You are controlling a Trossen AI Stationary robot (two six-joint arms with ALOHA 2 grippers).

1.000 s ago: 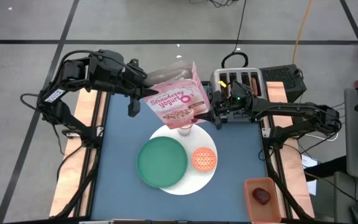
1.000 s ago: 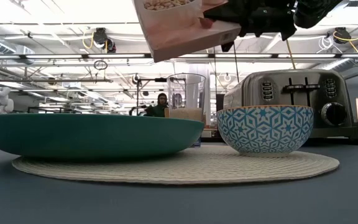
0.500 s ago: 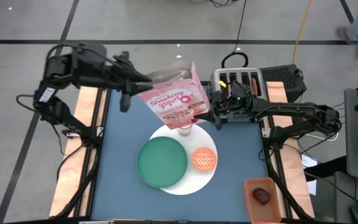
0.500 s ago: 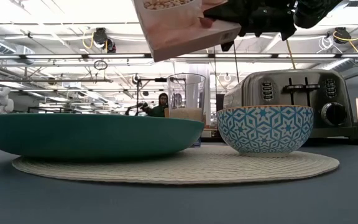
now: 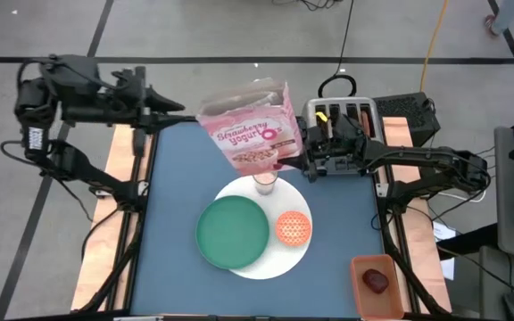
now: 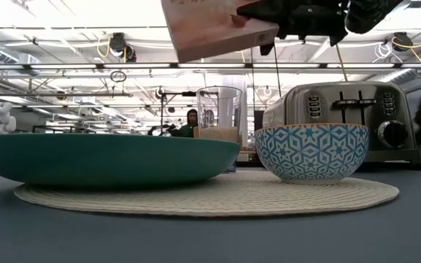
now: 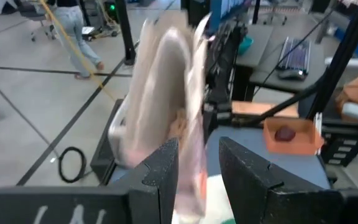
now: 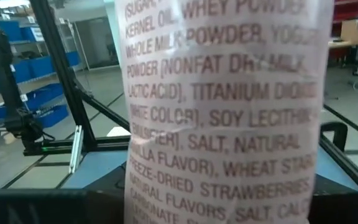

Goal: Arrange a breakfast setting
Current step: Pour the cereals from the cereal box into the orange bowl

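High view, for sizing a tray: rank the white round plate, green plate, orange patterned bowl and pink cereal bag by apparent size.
1. White round plate.
2. Pink cereal bag, though it is lifted nearer the camera, so unsure.
3. Green plate.
4. Orange patterned bowl.

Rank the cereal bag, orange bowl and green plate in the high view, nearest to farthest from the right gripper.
From the right gripper:
1. Pink cereal bag, held in it, above the table's far side.
2. Orange bowl, on the white plate's right.
3. Green plate, on its left.
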